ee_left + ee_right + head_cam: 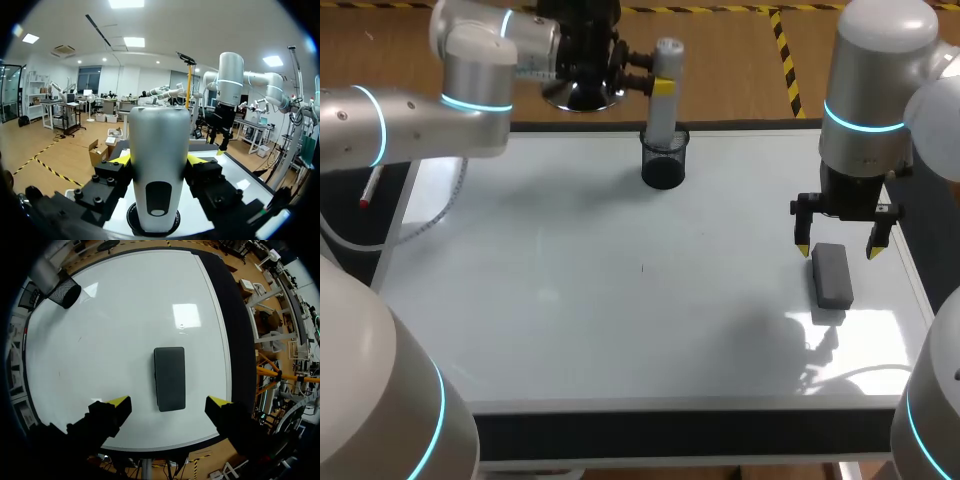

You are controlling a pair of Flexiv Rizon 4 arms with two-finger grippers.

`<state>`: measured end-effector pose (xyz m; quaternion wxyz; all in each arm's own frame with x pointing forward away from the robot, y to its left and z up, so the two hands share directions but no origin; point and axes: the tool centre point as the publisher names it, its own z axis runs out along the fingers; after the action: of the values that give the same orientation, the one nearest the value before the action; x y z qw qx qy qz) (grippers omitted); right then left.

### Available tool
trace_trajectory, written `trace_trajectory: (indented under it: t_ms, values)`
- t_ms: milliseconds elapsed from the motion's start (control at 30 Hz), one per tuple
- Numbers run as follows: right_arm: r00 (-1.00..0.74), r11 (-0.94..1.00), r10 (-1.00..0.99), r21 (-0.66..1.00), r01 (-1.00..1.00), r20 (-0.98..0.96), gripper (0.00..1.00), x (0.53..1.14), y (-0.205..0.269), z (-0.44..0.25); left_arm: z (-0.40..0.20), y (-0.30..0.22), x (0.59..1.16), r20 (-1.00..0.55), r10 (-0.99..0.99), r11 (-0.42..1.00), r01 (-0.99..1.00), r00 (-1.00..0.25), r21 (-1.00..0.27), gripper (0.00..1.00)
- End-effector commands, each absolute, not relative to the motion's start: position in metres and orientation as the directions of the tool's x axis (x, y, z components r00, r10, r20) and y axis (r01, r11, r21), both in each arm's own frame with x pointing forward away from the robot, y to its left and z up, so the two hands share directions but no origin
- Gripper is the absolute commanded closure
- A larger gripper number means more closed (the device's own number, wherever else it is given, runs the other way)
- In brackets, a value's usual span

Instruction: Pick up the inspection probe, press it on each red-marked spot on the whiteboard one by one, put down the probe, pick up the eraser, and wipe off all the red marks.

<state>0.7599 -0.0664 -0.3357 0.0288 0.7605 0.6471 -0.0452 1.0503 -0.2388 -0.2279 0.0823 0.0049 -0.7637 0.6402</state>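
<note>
Right gripper (169,401): at the near right of the table, pointing down, fingers spread wide and holding nothing.
Eraser (833,277): a dark grey block lying flat on the whiteboard, directly below the right gripper. Its far end sits between the two yellow tips, and neither tip touches it.
Whiteboard (570,300): a white surface covering most of the table. I can make out no red marks, only a tiny dark speck (642,268) near the middle.
Mesh cup (664,160): a black cup at the far middle of the board.
Probe (662,120): a grey cylinder standing upright with its lower end inside the mesh cup.
Left gripper (660,84): reaching in from the far left, fingers closed on the probe's sides above the cup.
Step in hand: probably setting the probe down in its cup, with the eraser pick-up coming next.
Next move: the left fingers need to release and draw clear. The right gripper then lowers straight down until its tips flank the eraser, and closes across the narrow width.
</note>
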Motion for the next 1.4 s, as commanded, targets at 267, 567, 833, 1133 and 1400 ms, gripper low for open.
trace_trajectory:
  t_ms: [267,567,833,1133,1400]
  values:
    - [0.157,-0.16,0.982,-0.014,0.987,-0.105,0.0,0.759,-0.068,-0.334,-0.243,-0.239,1.051,0.144,0.118,0.175,-0.122,-0.982,-0.977,1.0]
    - [0.157,-0.16,0.982,-0.014,0.987,-0.105,0.0,0.759,-0.068,-0.334,-0.248,-0.235,1.042,0.156,0.148,0.113,-0.14,-0.977,-0.984,1.0]
    - [0.157,-0.16,0.982,-0.014,0.987,-0.105,0.0,0.759,-0.068,-0.334,-0.255,-0.231,1.038,0.156,0.149,0.084,-0.145,-0.976,-0.986,1.0]
    - [0.157,-0.16,0.982,-0.014,0.987,-0.105,0.0,0.759,-0.068,-0.334,-0.259,-0.23,1.037,0.166,0.154,0.039,-0.162,-0.974,-0.986,1.0]
    - [0.157,-0.16,0.982,-0.014,0.987,-0.105,0.0,0.759,-0.068,-0.334,-0.263,-0.231,1.036,0.088,0.128,0.017,-0.087,-0.988,-0.996,1.0]
